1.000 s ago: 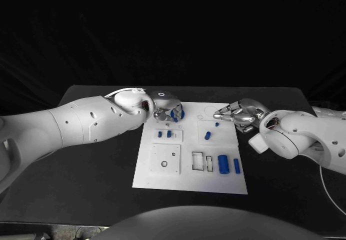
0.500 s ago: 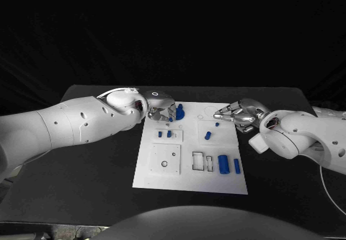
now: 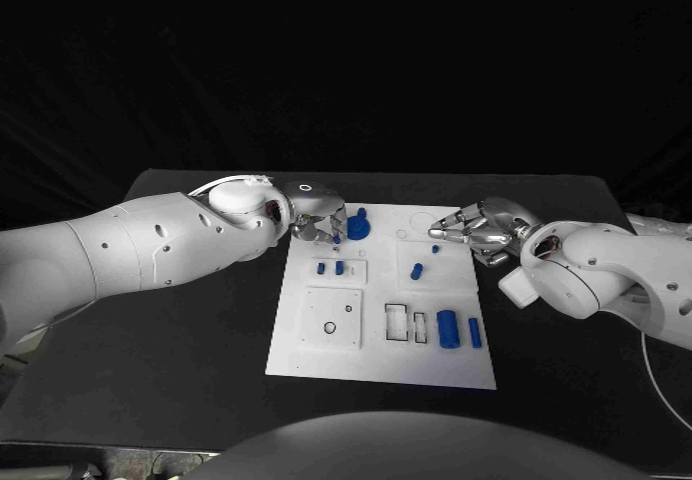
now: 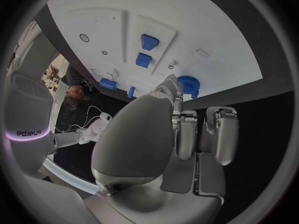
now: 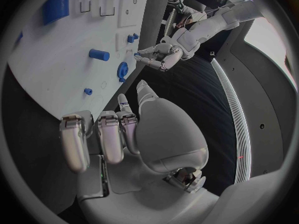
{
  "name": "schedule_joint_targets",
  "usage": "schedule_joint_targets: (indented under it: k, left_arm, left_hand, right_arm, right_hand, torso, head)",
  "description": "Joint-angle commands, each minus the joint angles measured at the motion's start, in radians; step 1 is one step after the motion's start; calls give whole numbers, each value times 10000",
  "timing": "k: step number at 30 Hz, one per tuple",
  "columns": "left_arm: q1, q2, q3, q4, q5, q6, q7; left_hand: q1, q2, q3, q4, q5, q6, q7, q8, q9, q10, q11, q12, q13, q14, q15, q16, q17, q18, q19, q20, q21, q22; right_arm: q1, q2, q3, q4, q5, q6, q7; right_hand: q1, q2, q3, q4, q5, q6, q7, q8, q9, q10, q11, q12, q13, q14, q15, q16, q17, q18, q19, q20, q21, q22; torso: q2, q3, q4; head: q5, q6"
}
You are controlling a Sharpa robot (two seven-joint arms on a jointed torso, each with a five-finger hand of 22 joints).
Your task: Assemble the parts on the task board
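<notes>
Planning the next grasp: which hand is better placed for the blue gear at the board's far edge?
Left, probably. The left hand hovers right beside the blue gear at the far edge of the task board, fingers pointing at it. The right hand sits at the opposite far corner, farther off.

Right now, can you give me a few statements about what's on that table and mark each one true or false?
1. The task board is white and lies on a black table. True.
2. A blue gear lies on the board near the left hand. True.
3. The right hand holds the blue gear. False: it holds nothing, and the gear lies beside the left hand.
4. All the blue parts sit in one pile. False: they are spread over the board, such as the two blue cylinders near its right edge.
5. The board is upright. False: it lies flat.
</notes>
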Motion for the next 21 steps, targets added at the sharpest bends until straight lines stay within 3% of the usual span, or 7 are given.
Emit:
schedule_joint_targets:
  k: [1, 21]
  left_arm:
    - [15, 48, -2, -12, 46, 349, -46]
    - [9, 225, -48, -269, 47, 962, -183]
  left_hand:
    - [-102, 33, 2, 43, 34, -44, 35, -1, 2, -18, 49, -59, -14, 1019, 62, 20, 2606, -45, 931, -64, -5, 2585]
    - [-77, 40, 48, 32, 33, -104, 21, -48, -11, -81, 34, -82, -17, 1009, 60, 6, 2581, -25, 866, -67, -74, 2559]
  right_arm:
    - [-8, 2, -1, 2, -34, 148, 0]
    - [-8, 9, -1, 11, -34, 164, 0]
  right_hand:
    - [36, 72, -45, -26, 27, 54, -32, 43, 10, 1114, 21, -36, 2600, 1044, 49, 41, 2627, -142, 1047, 77, 45, 2634]
    - [36, 72, -45, -26, 27, 54, -32, 43, 10, 1114, 21, -36, 2600, 1044, 49, 41, 2627, -142, 1047, 77, 45, 2634]
  torso:
    - [2, 5, 3]
    - [0, 3, -2]
  head:
    - [8, 1]
    - [80, 1]
